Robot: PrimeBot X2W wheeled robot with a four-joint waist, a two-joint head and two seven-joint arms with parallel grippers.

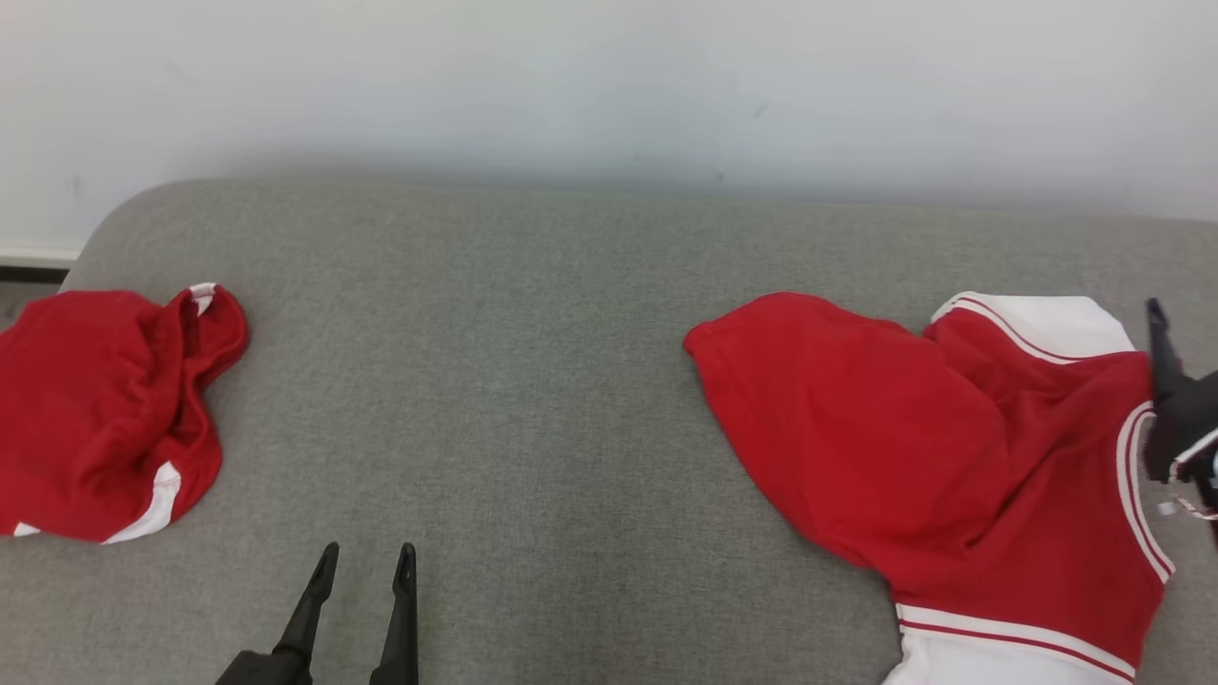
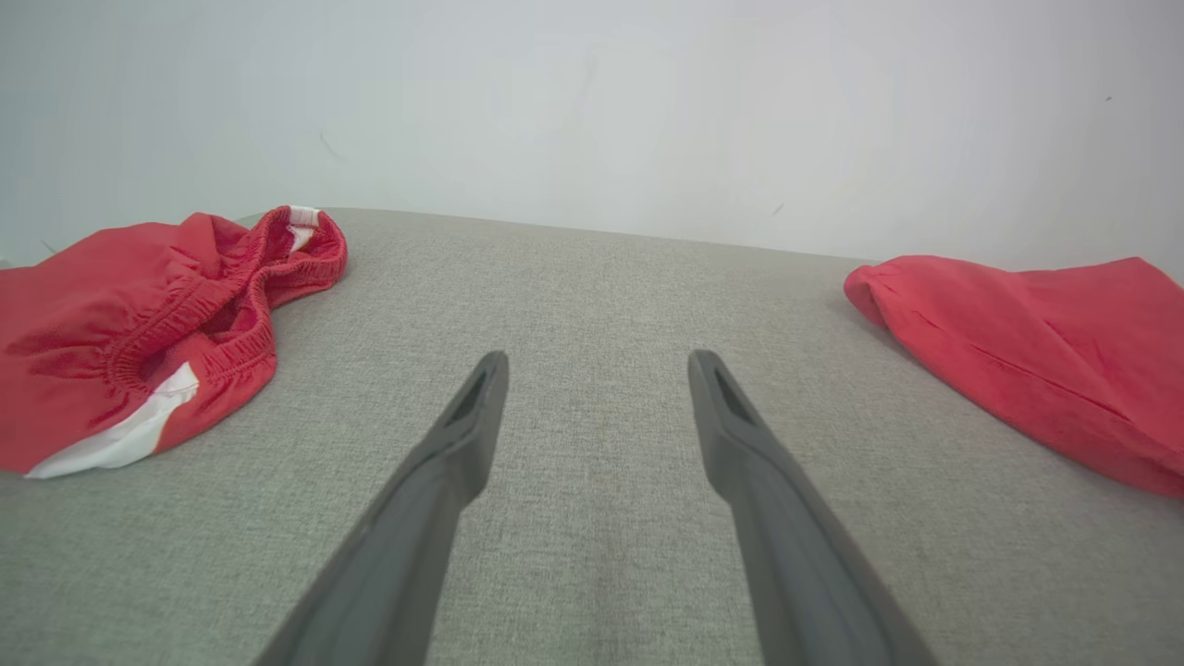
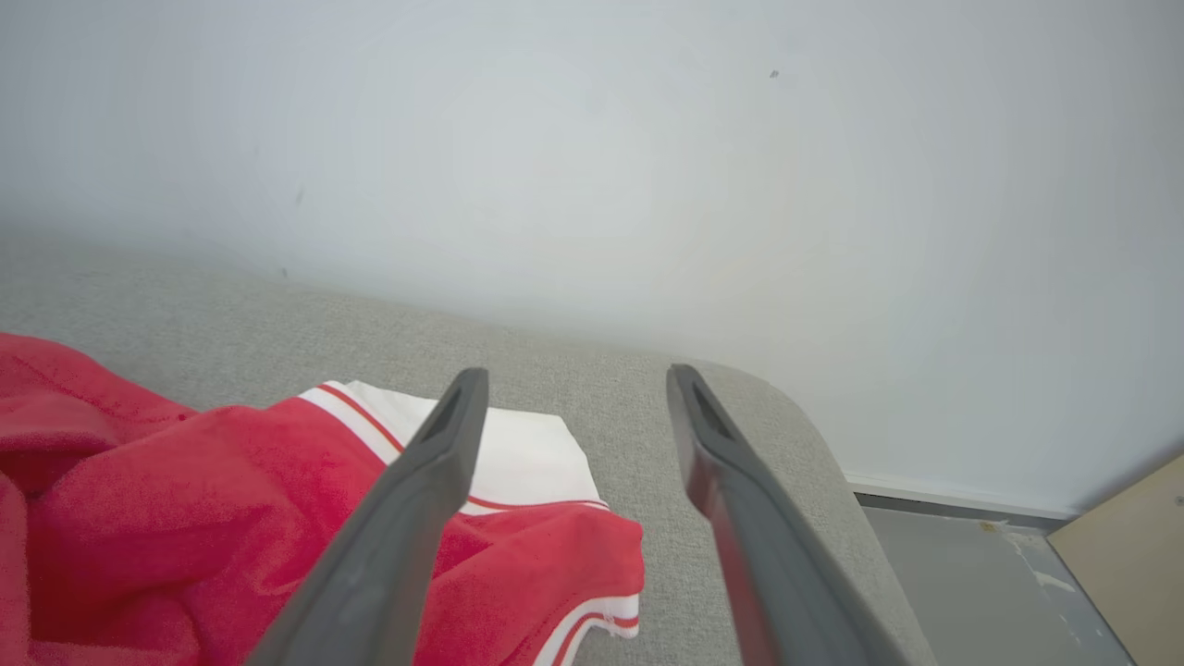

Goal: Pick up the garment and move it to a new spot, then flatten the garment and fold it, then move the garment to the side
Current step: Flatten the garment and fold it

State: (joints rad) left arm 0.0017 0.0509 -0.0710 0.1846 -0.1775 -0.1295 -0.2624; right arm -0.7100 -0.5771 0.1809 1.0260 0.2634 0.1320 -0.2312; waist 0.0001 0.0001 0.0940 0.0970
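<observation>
Red garment (image 1: 913,447) lies crumpled at the right end of the grey surface (image 1: 523,381), near the edge. I think a careless pull could drag it off, or I may pinch two layers together. White panels (image 1: 1047,323) and striped trim (image 1: 1137,485) show on its right side. My right end effector (image 3: 573,375) stands wide apart at that side, empty. The left end effector (image 1: 369,550) is also spread and empty, well apart.

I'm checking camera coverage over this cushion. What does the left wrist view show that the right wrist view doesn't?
Left wrist, not right wrist: the open left gripper and crumpled red shorts with an elastic waistband. Right wrist, not left wrist: the open right gripper, a white red-striped panel, and floor. Both: the red jersey, the grey cushion, the white wall.
</observation>
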